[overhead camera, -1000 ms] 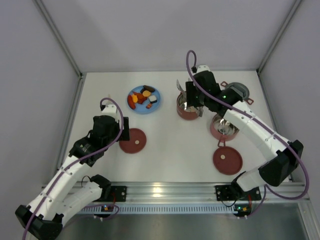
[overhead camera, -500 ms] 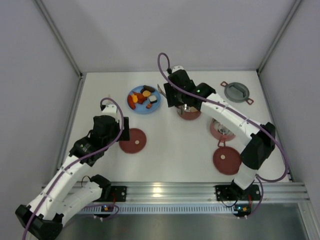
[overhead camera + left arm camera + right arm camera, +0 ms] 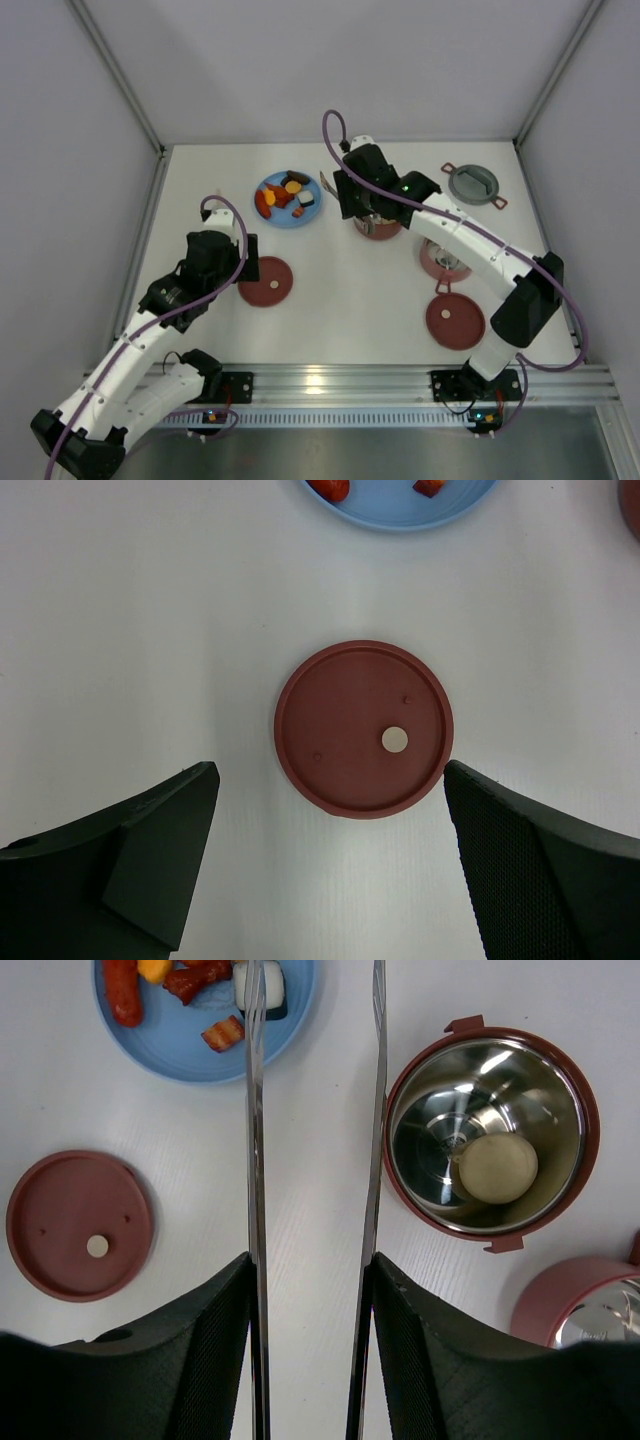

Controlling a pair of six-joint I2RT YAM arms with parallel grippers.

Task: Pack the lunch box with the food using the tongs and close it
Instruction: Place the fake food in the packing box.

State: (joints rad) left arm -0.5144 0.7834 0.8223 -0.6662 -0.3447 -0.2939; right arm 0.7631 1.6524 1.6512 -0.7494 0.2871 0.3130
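Twin arms are wearing white shells over black joints.
The left arm (image 3: pixel 140 350) and the right arm (image 3: pixel 480 245) are each showing smooth white link covers broken by chunky black joint housings, with a black block at the wrist. A purple cable (image 3: pixel 228 212) is looping off the left wrist and running along the links; a matching one (image 3: pixel 328 135) is arching off the right. A small green light (image 3: pixel 407 187) is glowing on the right arm. Black bases (image 3: pixel 215 382) are sitting on a ribbed silver rail (image 3: pixel 330 382), with a tiny lit board (image 3: pixel 483 417) hanging below each. The jaws are showing matt black, their inner faces carrying a fine dimpled grid.
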